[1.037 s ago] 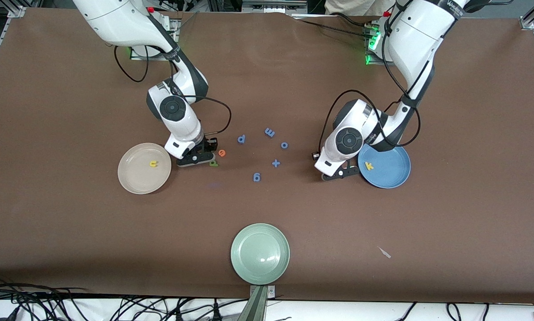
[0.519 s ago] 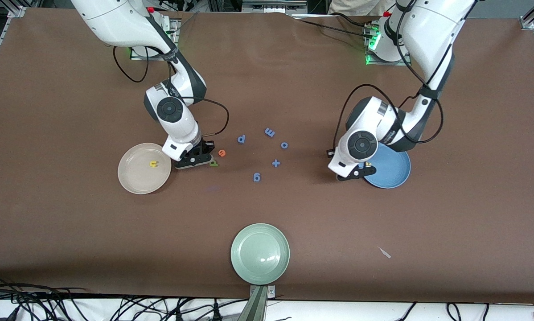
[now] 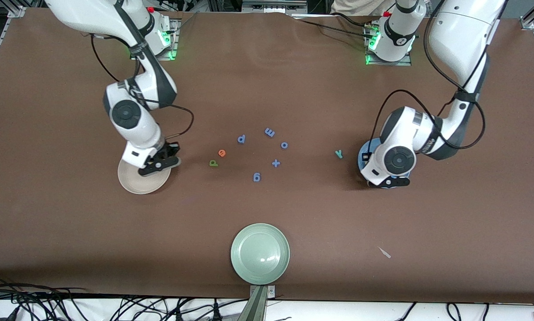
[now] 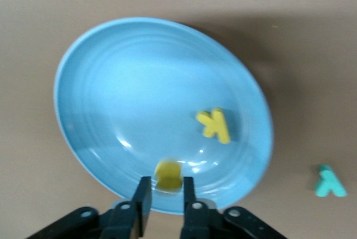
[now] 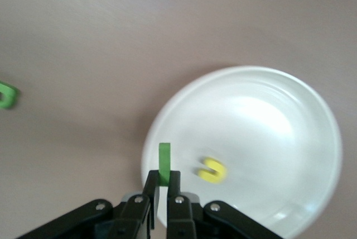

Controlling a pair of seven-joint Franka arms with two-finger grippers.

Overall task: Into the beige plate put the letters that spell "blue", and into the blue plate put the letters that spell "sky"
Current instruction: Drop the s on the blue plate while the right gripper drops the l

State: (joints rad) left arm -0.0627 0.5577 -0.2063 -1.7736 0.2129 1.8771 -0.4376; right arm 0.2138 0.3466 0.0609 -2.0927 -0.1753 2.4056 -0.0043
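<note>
The right gripper [image 5: 163,190] hangs over the rim of the beige plate [image 3: 131,185], jaws pinching the light green l [image 5: 164,163], which sticks straight up between them. The yellow u [image 5: 212,170] already lies in that plate. The olive-green b [image 3: 213,163] and the orange e [image 3: 222,153] sit on the bare table [image 3: 71,232] close together, toward the middle from the beige plate, the e a little farther from the front camera.

At the left arm's end, the left gripper [image 4: 163,195] is over the blue plate [image 4: 111,82], jaws spread a little. A small yellow letter, the s [image 4: 168,175], shows just in front of the tips over the plate's edge; I can't tell whether it's loose or touching a jaw. The yellow k [image 4: 213,124] lies in the plate. The teal-green y [image 3: 338,154] is on the table just beside the blue plate, toward the middle.

Five all-blue letters [image 3: 256,177] are scattered mid-table, and a pale green plate [image 3: 260,253] sits near the front edge.
</note>
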